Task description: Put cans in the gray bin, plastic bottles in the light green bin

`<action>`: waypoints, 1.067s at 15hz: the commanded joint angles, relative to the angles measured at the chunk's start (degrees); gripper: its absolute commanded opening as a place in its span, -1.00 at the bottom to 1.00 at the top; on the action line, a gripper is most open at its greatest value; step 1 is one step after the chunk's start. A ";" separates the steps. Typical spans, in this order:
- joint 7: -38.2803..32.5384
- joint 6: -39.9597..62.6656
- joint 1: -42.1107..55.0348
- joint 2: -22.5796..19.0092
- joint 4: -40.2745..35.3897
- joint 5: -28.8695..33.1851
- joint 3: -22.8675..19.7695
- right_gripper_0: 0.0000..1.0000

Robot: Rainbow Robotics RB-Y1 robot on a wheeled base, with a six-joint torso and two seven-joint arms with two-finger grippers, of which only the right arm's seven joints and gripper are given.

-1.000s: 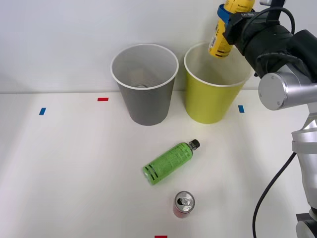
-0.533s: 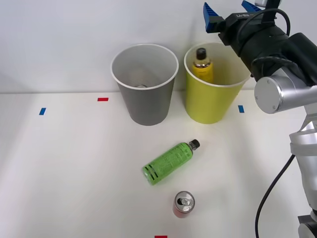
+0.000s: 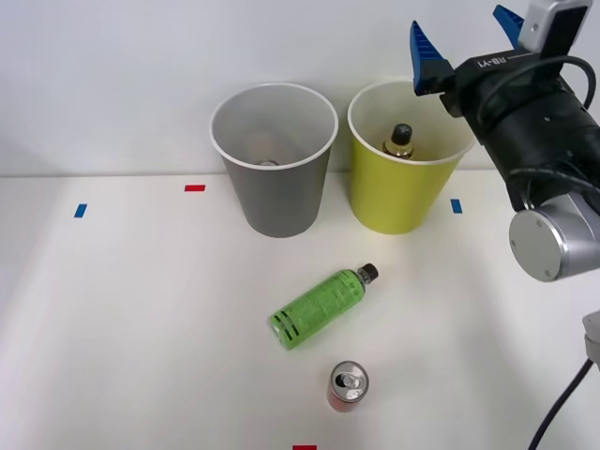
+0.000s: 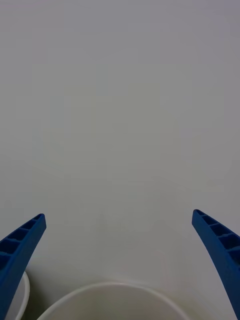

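Your right gripper (image 3: 466,42) is hanging spread wide and empty, just above the far rim of the light green bin (image 3: 405,202). The yellow-orange bottle (image 3: 400,142) is sitting inside that bin. The gray bin (image 3: 275,192) is standing just beside it. The green bottle (image 3: 319,307) is lying nearer you, the red can (image 3: 348,385) nearer still.

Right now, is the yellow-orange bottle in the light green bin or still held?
In the bin. Its black cap and gold neck show inside the light green bin; the right gripper is open and empty above it.
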 commanded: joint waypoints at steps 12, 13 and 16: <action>-0.15 -27.46 37.44 0.21 -7.18 3.43 1.87 1.00; -0.24 -28.07 39.47 0.12 -7.18 3.43 1.78 1.00; -0.24 -28.60 45.79 0.92 -7.18 3.61 1.78 1.00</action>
